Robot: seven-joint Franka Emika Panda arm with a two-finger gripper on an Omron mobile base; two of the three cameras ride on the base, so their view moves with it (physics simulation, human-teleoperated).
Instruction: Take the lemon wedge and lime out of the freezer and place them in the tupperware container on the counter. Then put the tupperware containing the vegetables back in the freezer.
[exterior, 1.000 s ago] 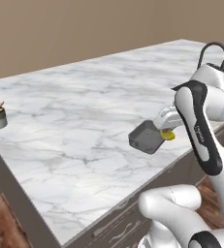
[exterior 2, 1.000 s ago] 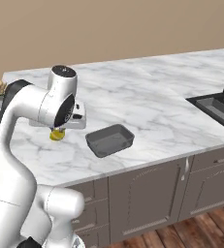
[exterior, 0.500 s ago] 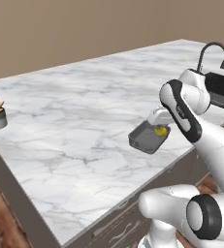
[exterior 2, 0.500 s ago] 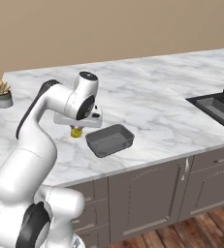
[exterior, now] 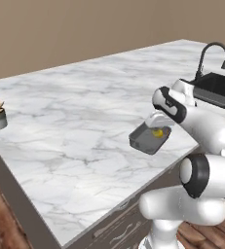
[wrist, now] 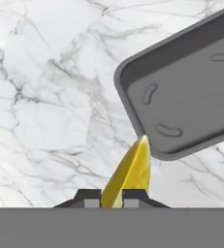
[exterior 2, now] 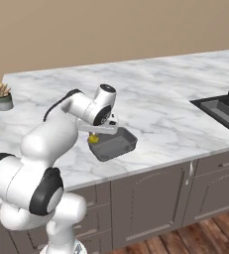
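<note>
Gripper (wrist: 111, 197) clenched on lemon wedge (wrist: 129, 175), fingertips pinching its base, pointed end sticking out ahead. Tupperware container (wrist: 191, 92) sits on counter (wrist: 45, 97) just ahead and to one side of gripper; hand view puts wedge tip right at tub's near corner rim, not over the interior yet. Tub looks empty inside, so by my read: wedge is out of freezer but not dropped in; lime still to fetch, then tub goes back to freezer. Early in task, approx. first item mid-delivery. Views differ: hand view gives the grip and bare tub floor; left base view shows wedge (exterior: 157, 132) over tub (exterior: 145, 141) with sink (exterior: 212, 88) beyond gripper; right base view shows wedge (exterior 2: 93, 139) low, beside tub's (exterior 2: 117, 145) near edge, plus potted succulent (exterior 2: 3, 97) well apart.
</note>
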